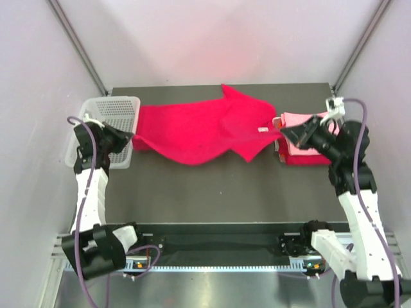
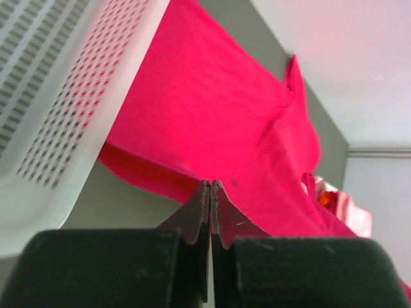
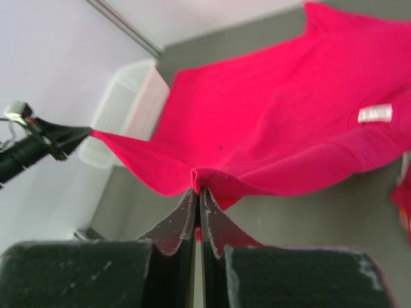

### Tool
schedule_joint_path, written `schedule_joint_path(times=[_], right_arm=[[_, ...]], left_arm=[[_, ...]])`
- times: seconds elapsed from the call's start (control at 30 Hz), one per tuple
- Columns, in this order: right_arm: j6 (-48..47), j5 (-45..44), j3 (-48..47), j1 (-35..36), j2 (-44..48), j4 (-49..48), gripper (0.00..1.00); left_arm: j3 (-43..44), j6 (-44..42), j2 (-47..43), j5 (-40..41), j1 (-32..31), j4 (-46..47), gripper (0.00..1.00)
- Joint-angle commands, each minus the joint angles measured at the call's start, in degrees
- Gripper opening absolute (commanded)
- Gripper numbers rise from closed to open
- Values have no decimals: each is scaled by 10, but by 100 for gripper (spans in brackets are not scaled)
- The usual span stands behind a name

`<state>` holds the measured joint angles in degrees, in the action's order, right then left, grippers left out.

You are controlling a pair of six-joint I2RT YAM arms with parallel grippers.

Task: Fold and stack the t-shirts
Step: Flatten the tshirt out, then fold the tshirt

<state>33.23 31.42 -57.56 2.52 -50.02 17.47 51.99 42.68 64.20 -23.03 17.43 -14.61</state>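
A white basket (image 1: 109, 115) sits at the far left corner of the counter (image 1: 225, 192). Over its right wall, the left gripper (image 1: 130, 137) has its jaws closed on the left edge of the crimson shirt (image 1: 192, 131). In the left wrist view the fingertips (image 2: 210, 192) meet with the cloth pinched between them.

The shirt spreads from that grip across the far half of the counter, one sleeve pointing toward the far edge. It sags slack between the two arms. Whether its middle rests on the counter is hard to tell from above. A white label (image 3: 374, 113) shows on the cloth near the right end.

The right gripper (image 1: 284, 132) is clamped on a fold at the shirt's right end, fingertips (image 3: 198, 192) together around it. Directly under and beside it, near the right edge, lies a folded stack (image 1: 300, 153), pink on top and red below.
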Motion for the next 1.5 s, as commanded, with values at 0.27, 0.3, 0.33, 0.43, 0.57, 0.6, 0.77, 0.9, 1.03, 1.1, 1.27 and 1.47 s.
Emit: schedule_joint_path(times=[0.27,0.3,0.33,0.43,0.57,0.6,0.77,0.9,1.03,1.1,1.27,1.47], right_arm=[[-58,-61,171,10,214,206,0],[-60,-67,175,11,220,225,0],[-62,-72,176,11,223,235,0],[-70,-83,180,12,209,236,0],[-74,-110,168,13,154,195,0],[-74,-113,163,18,121,177,0],[-82,-170,114,53,17,132,0],[-88,-221,39,86,-109,100,0],[-90,-250,-2,86,-161,90,0],[-89,-258,-20,86,-187,78,0],[-105,-264,-98,84,-254,86,0],[-118,-264,-164,85,-332,95,0]], left_arm=[[-133,-53,-205,137,14,-175,0],[-135,-43,-232,145,14,-183,0],[-138,-24,-242,161,14,-191,0],[-150,6,-249,157,15,-195,0],[-176,35,-213,117,15,-155,0],[-179,40,-198,116,15,-148,0],[-165,43,-165,146,15,-134,0],[-142,55,-128,168,15,-130,0],[-137,67,-107,175,16,-119,0],[-135,77,-97,175,16,-105,0],[-131,93,-78,164,16,-78,0],[-107,110,-43,160,16,-47,0]])
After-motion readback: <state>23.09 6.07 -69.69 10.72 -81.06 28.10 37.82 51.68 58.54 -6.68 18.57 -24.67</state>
